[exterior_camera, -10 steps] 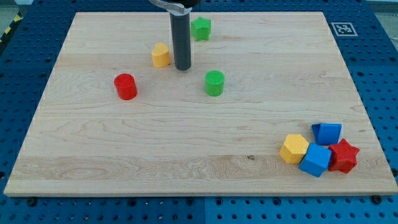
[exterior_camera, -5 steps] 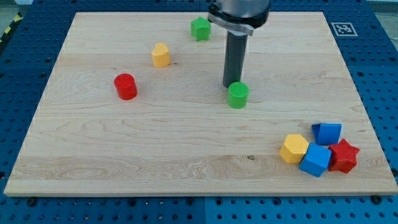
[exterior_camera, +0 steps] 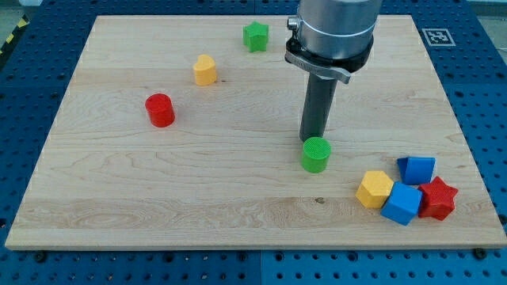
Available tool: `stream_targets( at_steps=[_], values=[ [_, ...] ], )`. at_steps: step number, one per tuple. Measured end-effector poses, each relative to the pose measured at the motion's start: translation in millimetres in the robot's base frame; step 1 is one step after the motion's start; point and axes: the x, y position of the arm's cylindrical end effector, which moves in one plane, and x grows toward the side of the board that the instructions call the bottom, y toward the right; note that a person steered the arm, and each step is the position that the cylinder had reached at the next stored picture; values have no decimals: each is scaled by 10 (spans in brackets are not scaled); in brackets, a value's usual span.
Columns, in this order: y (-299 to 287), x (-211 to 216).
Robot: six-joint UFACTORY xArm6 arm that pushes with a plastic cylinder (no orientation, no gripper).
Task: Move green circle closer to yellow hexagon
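The green circle (exterior_camera: 316,153) stands on the wooden board, right of centre and toward the view's bottom. My tip (exterior_camera: 314,138) sits right behind it, at its upper-left edge, touching or nearly touching. The yellow hexagon (exterior_camera: 374,188) lies to the lower right of the green circle, about a block's width away, at the left end of a cluster of blocks.
Beside the yellow hexagon are a blue cube (exterior_camera: 402,204), another blue block (exterior_camera: 417,169) and a red star (exterior_camera: 437,198). A green star (exterior_camera: 255,36), a small yellow block (exterior_camera: 204,70) and a red cylinder (exterior_camera: 160,109) sit at the upper left. The board's right edge (exterior_camera: 467,142) is near the cluster.
My tip moved from near the small yellow block to the right and down, behind the green circle. The green circle slid down and right, toward the yellow hexagon.
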Motion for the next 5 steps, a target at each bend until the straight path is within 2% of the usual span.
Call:
stream_targets(
  at_steps=[2,4,5],
  values=[
    [-193,169],
    [92,460],
    [-662,460]
  ],
)
